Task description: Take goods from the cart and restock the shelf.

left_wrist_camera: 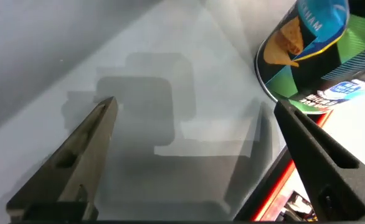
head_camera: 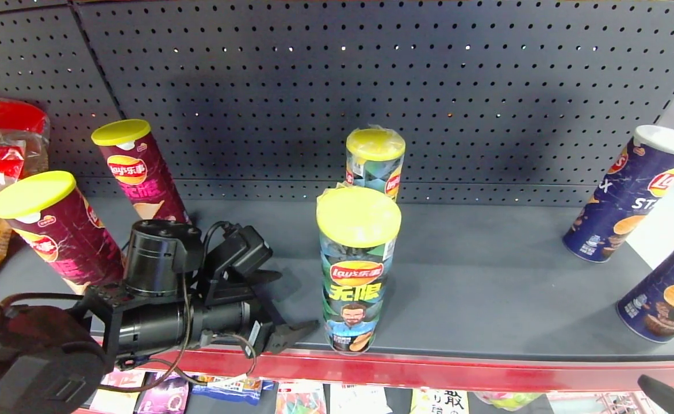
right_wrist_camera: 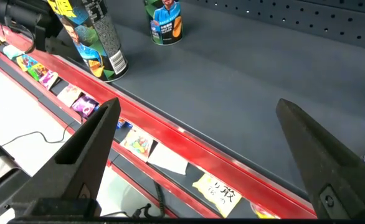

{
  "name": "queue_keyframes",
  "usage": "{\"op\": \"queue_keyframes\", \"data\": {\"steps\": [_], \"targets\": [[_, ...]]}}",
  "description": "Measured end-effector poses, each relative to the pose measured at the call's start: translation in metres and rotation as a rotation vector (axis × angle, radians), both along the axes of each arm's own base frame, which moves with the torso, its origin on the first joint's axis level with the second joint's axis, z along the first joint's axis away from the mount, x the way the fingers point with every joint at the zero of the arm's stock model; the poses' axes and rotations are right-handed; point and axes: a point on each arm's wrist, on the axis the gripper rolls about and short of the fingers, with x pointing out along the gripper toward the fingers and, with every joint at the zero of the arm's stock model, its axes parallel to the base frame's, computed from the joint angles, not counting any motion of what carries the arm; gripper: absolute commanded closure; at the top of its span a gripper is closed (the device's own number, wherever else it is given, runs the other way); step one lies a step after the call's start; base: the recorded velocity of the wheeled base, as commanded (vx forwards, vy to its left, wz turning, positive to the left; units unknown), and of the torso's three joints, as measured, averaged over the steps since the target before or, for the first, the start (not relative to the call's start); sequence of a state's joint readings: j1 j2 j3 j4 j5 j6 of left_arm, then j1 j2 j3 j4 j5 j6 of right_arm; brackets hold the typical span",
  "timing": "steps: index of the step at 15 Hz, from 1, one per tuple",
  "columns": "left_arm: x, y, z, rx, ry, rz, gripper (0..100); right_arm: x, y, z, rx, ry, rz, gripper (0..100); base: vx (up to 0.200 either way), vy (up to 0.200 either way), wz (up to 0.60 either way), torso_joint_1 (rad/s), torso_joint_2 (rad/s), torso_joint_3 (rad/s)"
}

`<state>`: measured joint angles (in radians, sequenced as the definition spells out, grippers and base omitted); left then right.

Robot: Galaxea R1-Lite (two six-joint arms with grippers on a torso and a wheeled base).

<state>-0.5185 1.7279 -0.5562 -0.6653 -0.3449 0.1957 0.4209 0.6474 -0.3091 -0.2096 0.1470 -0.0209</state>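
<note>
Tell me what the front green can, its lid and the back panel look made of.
Front green can: probably cardboard tube with glossy printed wrap, sheen on label. Lid: yellow plastic, smooth matte. Back panel: dark painted metal, apparently; regular punched holes.

Your left gripper [left_wrist_camera: 195, 107] hangs with its fingers spread wide, one fingertip close by the green chip can [left_wrist_camera: 313, 56]. Grey shelf [left_wrist_camera: 76, 37] lies under the can, and its red edge [left_wrist_camera: 283, 176] runs just beside the can.
</note>
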Motion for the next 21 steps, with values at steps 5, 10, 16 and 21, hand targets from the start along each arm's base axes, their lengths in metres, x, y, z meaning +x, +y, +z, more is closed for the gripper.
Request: {"op": "queue_keyframes", "data": {"steps": [5, 10, 16, 21], "targets": [[0.003, -0.004, 0.004, -0.007, -0.02, -0.011, 0, 0.0, 0.0, 0.001, 0.001, -0.004, -0.001, 0, 0.0, 0.0, 0.0, 0.0, 0.0, 0.0], [0.009, -0.009, 0.005, -0.012, -0.029, -0.015, 0, 0.0, 0.0, 0.001, 0.001, -0.004, -0.002, 0, 0.0, 0.0, 0.0, 0.0, 0.0, 0.0], [0.014, -0.013, 0.004, -0.013, -0.03, -0.017, 0, 0.0, 0.0, 0.001, 0.001, -0.004, -0.004, 0, 0.0, 0.0, 0.0, 0.0, 0.0, 0.0], [0.009, -0.009, 0.004, -0.007, -0.027, -0.006, 0, -0.001, -0.001, -0.001, 0.0, -0.002, -0.008, 0, 0.0, 0.0, 0.0, 0.0, 0.0, 0.0]]}}
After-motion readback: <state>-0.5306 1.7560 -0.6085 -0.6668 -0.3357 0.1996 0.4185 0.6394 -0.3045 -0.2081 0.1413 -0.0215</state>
